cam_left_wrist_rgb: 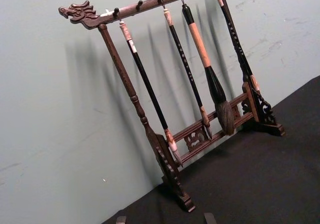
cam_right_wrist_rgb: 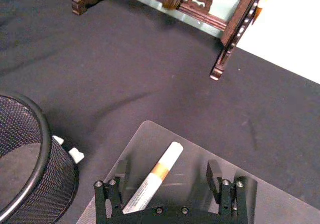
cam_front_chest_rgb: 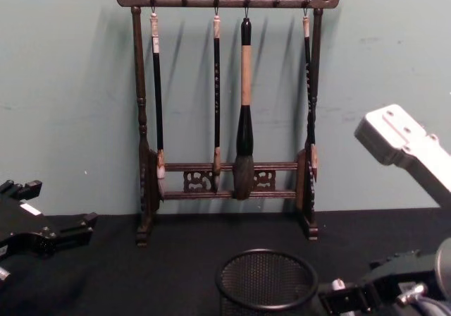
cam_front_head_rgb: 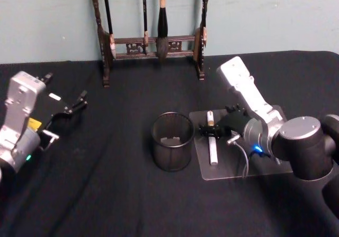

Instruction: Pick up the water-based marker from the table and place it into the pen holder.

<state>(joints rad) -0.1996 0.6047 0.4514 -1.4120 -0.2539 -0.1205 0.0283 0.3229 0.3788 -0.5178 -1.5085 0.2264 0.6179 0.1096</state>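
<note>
Table [cam_front_head_rgb: 106,163]: marker [cam_front_head_rgb: 213,152] between spread right jaws

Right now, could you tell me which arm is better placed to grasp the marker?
The right. The right gripper hangs open astride the marker on the clear mat beside the pen holder; the left gripper sits far off at the table's left side.

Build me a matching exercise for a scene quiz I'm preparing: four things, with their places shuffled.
Things:
1 marker
2 pen holder
3 brush rack
4 left gripper

Places:
A at the back edge of the table
B lying on the clear mat, between the open fingers of the right gripper
C over the table's left side, open
D standing just left of the mat

Pairs: 1-B, 2-D, 3-A, 4-C
</note>
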